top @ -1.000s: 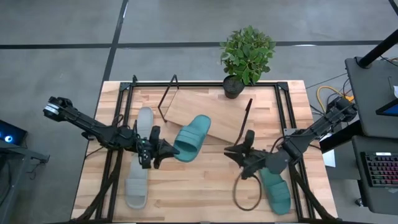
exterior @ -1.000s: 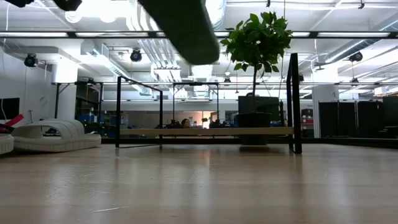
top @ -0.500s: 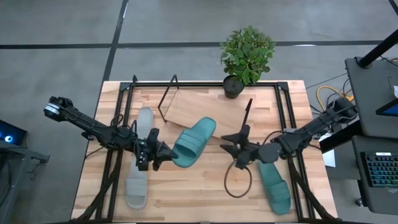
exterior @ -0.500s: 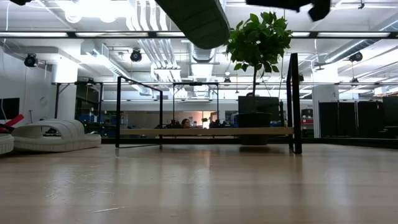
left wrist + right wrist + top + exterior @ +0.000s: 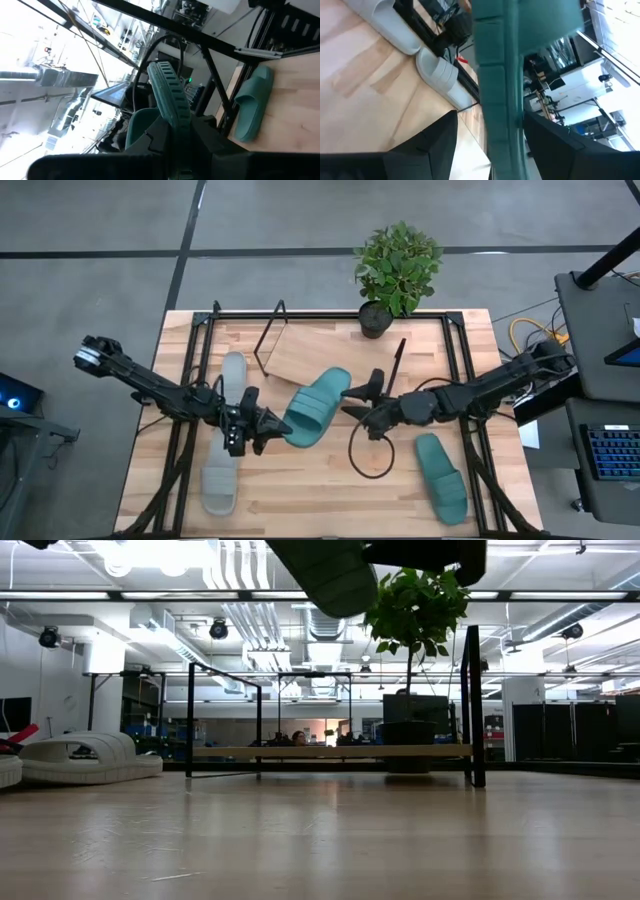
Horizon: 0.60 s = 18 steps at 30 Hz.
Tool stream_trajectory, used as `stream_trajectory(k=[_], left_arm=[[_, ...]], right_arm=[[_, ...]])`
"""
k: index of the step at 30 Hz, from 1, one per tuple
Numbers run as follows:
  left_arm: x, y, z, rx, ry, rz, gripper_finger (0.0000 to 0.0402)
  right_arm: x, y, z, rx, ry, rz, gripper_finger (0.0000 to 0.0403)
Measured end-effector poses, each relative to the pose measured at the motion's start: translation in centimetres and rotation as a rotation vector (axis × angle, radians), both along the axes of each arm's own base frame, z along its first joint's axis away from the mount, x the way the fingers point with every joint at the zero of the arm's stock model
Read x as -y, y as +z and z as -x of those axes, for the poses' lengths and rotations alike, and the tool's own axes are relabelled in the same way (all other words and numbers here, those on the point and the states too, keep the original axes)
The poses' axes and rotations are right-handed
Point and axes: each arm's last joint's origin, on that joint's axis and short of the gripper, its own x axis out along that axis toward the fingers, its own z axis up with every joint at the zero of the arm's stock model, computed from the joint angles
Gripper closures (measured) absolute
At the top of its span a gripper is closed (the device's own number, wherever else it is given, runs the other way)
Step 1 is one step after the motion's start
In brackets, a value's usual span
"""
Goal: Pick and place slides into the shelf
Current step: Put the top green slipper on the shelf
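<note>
Teal slide (image 5: 316, 406) clamped in left fingers (image 5: 268, 424) — right fingers (image 5: 362, 406) apart, straddling its other end.

Bright, even overhead light; ceiling lamps (image 5: 150, 552) glare at eleven o'clock; left wrist view blown out; near teal slide (image 5: 500, 75) blurred.

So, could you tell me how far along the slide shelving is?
None is done: the shelf is bare. In hand: the left gripper holds one teal slide aloft, with the right gripper open at its far end. Left: the other teal slide and both grey slides.
</note>
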Motion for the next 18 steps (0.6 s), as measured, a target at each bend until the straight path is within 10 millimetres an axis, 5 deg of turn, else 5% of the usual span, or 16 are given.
stream_trajectory(k=[11, 18], left_arm=[[0.1, -0.1, -0.5, -0.012, 0.029, -0.002, 0.0379], [0.0, 0.0, -0.4, -0.012, 0.031, -0.001, 0.0379]], right_arm=[[0.6, 0.2, -2.1, -0.007, -0.113, 0.036, 0.0199], [0.6, 0.1, -2.2, -0.021, -0.114, 0.055, 0.0297]])
